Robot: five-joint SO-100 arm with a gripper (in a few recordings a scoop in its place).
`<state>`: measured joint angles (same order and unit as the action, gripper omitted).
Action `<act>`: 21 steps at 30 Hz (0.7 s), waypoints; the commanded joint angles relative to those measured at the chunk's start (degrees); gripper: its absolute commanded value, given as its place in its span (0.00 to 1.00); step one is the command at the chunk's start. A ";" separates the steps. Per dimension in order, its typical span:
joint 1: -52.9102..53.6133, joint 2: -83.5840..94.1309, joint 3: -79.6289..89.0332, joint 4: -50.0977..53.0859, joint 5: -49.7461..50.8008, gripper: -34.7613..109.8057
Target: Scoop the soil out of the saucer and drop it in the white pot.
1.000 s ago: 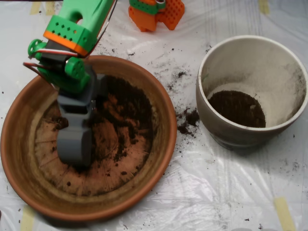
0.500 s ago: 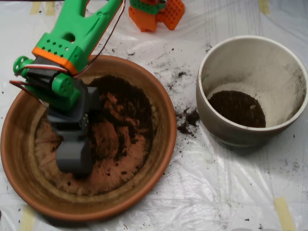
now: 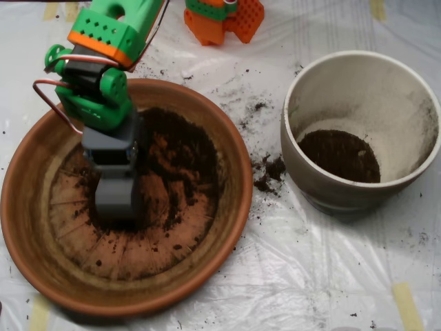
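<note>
The terracotta saucer (image 3: pixel 227 207) lies at the left, with radial ridges on its bottom. Dark soil (image 3: pixel 180 157) covers its upper and right parts, and thin crumbs are spread over the rest. My grey scoop (image 3: pixel 116 201) points down into the saucer left of centre, its tip on the floor at the edge of a dark patch of soil. The green and orange arm (image 3: pixel 103 48) reaches in from the top left. The white pot (image 3: pixel 303 83) stands at the right, apart from the scoop, with a layer of soil (image 3: pixel 339 156) on its bottom.
Spilled soil (image 3: pixel 267 172) lies on the white plastic sheet between saucer and pot, with more crumbs (image 3: pixel 255 107) above it. An orange part (image 3: pixel 224 17) sits at the top edge. Tape strips (image 3: pixel 406 303) hold the sheet's corners.
The scoop drifted toward the saucer's lower left, then pulled back up and slightly right. The arm's wrist rose toward the top of the picture. Pot and spilled soil are unchanged.
</note>
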<state>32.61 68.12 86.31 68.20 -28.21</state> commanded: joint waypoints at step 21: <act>-0.18 4.92 6.33 -6.68 0.97 0.33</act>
<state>31.82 70.49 89.38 61.52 -26.98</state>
